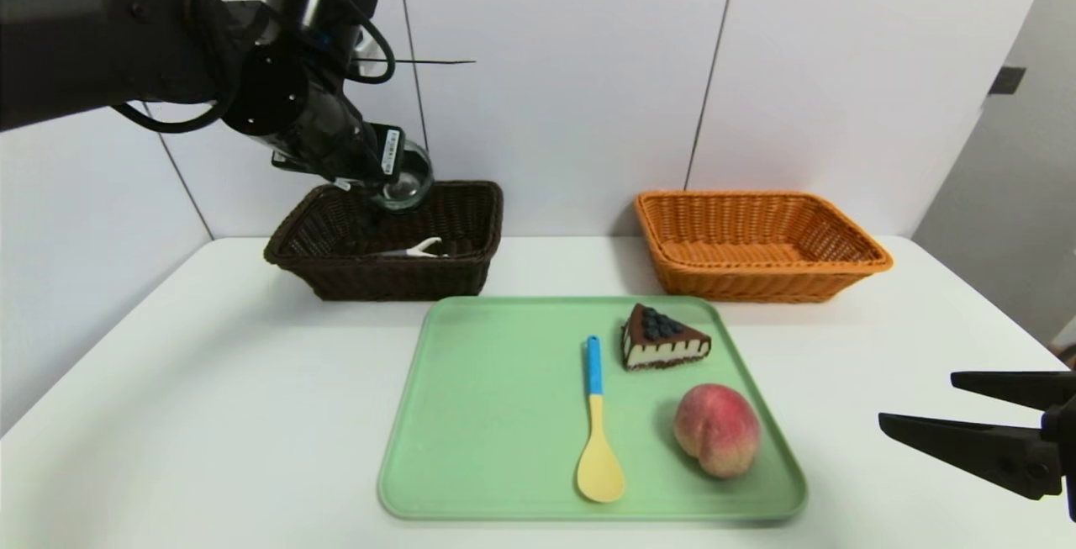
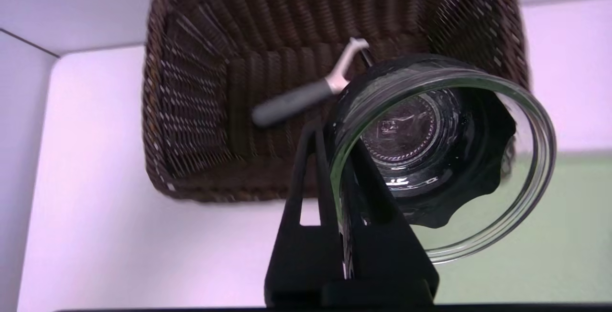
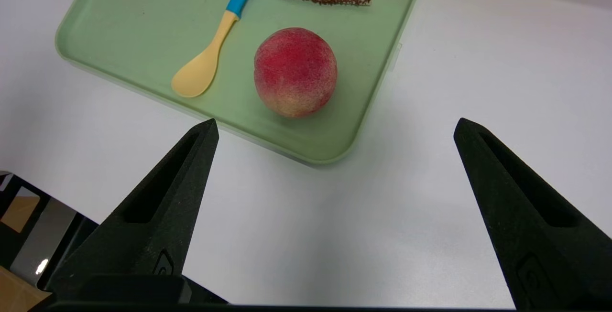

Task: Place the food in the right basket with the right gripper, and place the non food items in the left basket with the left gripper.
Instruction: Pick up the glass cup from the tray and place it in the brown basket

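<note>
Left gripper point(image 2: 337, 159) fingers clamped on glass cup point(image 2: 444, 154) rim, dark basket point(image 2: 201, 111) directly below; right gripper point(image 3: 334, 130) wide open, empty, peach point(image 3: 295, 71) just ahead.

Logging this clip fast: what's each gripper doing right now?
Left gripper: shut on the glass cup, above the dark brown basket.
Right gripper: open, holding nothing, over the table beside the green tray.
</note>
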